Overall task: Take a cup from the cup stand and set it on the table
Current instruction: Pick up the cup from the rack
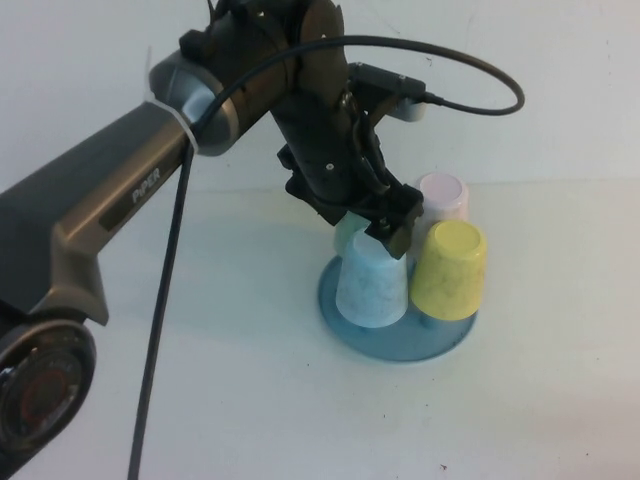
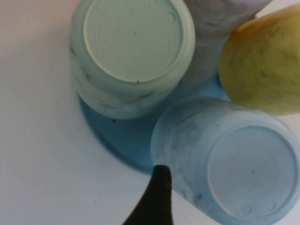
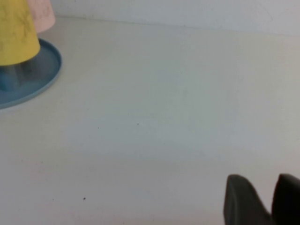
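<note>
The light blue cup [image 1: 372,281] stands upside down on the round blue cup stand [image 1: 400,345], at its near left side. My left gripper [image 1: 388,228] hangs right over the cup's upturned bottom. In the left wrist view the cup [image 2: 243,173] fills the space between the jaws [image 2: 236,183]. One dark finger [image 2: 158,197] lies beside the cup's wall and the other finger is out of frame; the gripper looks open. My right gripper [image 3: 273,197] is partly open and empty, low over the white table [image 3: 154,117], apart from the stand [image 3: 33,79].
On the same stand are a yellow cup [image 1: 450,270], a pale green cup [image 1: 347,232] and a pink cup [image 1: 443,197], all upside down and close around the blue one. The left arm's cable [image 1: 160,330] hangs over the table [image 1: 250,400].
</note>
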Tool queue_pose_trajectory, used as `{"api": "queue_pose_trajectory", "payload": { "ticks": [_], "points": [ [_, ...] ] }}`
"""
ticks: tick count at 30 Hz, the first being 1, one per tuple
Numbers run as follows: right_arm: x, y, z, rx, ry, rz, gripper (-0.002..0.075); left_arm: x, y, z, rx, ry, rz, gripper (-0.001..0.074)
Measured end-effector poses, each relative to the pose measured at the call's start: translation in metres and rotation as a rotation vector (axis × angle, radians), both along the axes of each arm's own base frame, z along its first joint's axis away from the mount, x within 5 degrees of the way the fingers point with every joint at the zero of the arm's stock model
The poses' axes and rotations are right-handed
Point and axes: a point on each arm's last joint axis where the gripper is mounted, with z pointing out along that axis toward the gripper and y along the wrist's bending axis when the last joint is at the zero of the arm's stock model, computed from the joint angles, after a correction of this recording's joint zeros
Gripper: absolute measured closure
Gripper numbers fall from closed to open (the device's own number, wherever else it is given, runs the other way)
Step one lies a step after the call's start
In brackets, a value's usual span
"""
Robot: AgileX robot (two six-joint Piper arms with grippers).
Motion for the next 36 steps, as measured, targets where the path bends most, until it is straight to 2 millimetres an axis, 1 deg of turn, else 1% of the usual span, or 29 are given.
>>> {"api": "queue_pose_trajectory", "payload": {
  "ticks": [6,12,15,20,24,25,27,28,29,31,33,36],
  "points": [
    [0.000,0.000,0.000,0.000,0.000,0.000,0.0572,0.005,-0.004,-0.017,0.014,0.035,0.002,0.0043],
    [0.000,0.000,0.000,0.000,0.000,0.000,0.0572,0.006,-0.007,-0.021,0.015,0.041,-0.001,0.0043],
    [0.000,0.000,0.000,0.000,0.000,0.000,0.0572,0.004,-0.014,-0.027,0.036,0.042,-0.017,0.0043],
    [0.000,0.000,0.000,0.000,0.000,0.000,0.0572,-0.003,-0.030,-0.040,0.126,0.014,-0.068,0.0043],
    [0.000,0.000,0.000,0.000,0.000,0.000,0.0572,-0.005,-0.036,-0.047,0.176,-0.004,-0.069,0.0043],
    [0.000,0.000,0.000,0.000,0.000,0.000,0.0572,-0.006,-0.036,-0.048,0.178,-0.002,-0.066,0.0045],
    [0.000,0.000,0.000,0.000,0.000,0.000,0.0572,-0.005,-0.036,-0.050,0.185,0.001,-0.058,0.0087],
    [0.000,0.000,0.000,0.000,0.000,0.000,0.0572,-0.005,-0.036,-0.050,0.186,0.000,-0.055,0.0133],
    [0.000,0.000,0.000,0.000,0.000,0.000,0.0572,-0.004,-0.036,-0.050,0.190,-0.002,-0.055,0.0148],
    [0.000,0.000,0.000,0.000,0.000,0.000,0.0572,-0.004,-0.036,-0.050,0.189,-0.002,-0.054,0.0148],
    [0.000,0.000,0.000,0.000,0.000,0.000,0.0572,-0.003,-0.036,-0.046,0.182,-0.016,-0.053,0.0148],
    [0.000,0.000,0.000,0.000,0.000,0.000,0.0572,0.000,-0.037,-0.027,0.155,-0.072,-0.043,0.0148]
  ]
}}
